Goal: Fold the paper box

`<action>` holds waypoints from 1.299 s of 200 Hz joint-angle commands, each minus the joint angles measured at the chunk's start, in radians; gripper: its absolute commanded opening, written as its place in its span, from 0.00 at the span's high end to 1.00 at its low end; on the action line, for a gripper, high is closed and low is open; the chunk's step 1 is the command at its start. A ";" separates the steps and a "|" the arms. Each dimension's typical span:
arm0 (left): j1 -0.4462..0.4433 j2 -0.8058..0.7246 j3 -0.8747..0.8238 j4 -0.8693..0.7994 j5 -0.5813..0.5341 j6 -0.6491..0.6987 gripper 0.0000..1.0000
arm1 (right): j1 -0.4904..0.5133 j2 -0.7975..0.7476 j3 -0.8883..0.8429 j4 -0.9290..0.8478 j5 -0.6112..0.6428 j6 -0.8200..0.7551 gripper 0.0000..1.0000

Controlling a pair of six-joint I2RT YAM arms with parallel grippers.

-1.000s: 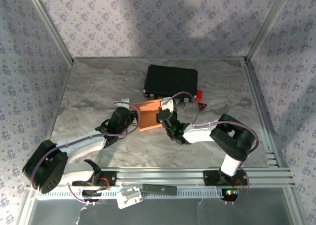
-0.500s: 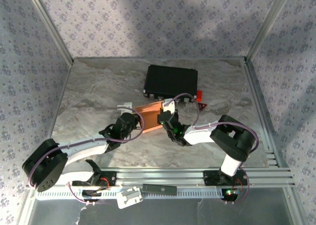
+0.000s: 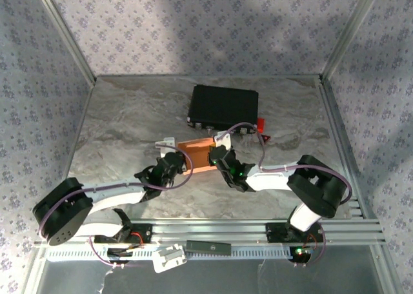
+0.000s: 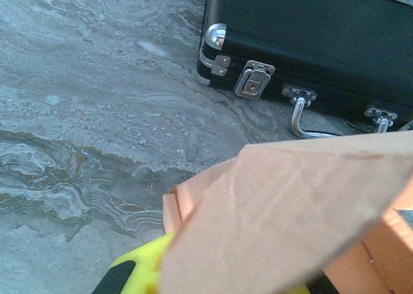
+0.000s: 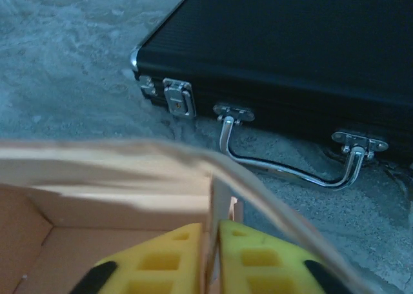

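Setting: a grey marbled surface (image 3: 122, 120) enclosed by walls of floral paper.
Left gripper (image 3: 177, 157): closed on a flap at the left end of the paper box (image 3: 197, 154). In the wrist view the flap spreads over its yellow finger (image 4: 137, 269).
Right gripper (image 5: 211, 236): narrow, with its yellow pads on either side of the box's thin right wall, pinching it.
Paper box: orange cardboard, open on top and partly folded. It sits near the middle of the surface, between the two grippers.
Black case (image 3: 224, 106): lies flat just behind the box but apart from it, with its latches and metal handle facing the box.
Red item (image 3: 261, 124): beside the case's front right corner; too small to tell what it is.
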 commanded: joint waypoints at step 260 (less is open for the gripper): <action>-0.061 0.038 0.051 -0.038 -0.081 -0.002 1.00 | -0.299 -0.548 0.219 -0.846 -0.342 0.462 0.36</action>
